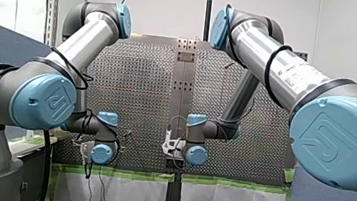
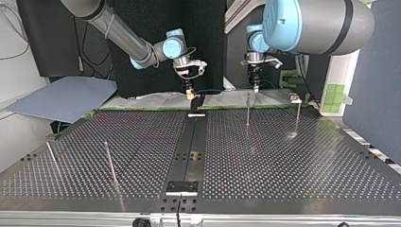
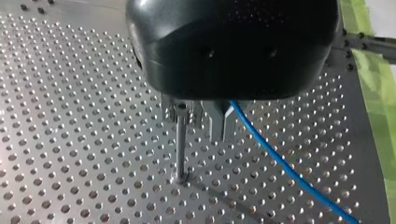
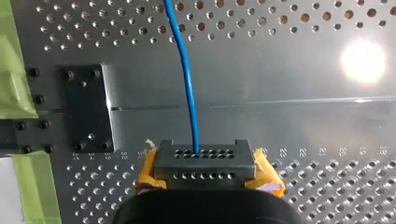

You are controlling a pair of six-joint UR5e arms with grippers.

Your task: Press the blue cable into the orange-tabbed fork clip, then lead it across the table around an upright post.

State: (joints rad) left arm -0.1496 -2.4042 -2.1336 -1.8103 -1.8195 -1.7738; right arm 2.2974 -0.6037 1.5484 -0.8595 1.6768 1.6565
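The blue cable (image 3: 280,161) runs along the perforated table's (image 2: 283,156) arm-side edge, pinched by our left gripper (image 3: 199,123) just beside an upright post (image 3: 181,149) and by our right gripper (image 4: 204,162). The fork clip shows. We judge post-routing is in hand, needing a taut sweep around.

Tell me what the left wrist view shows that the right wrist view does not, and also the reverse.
Only the left wrist view shows a thin upright post standing just ahead of my left pincer. Only the right wrist view shows the orange-tabbed clip, with the blue cable reaching it, and a black screwed plate beside it. Both show the blue cable lying over the perforated table, and green tape at the table's edge.
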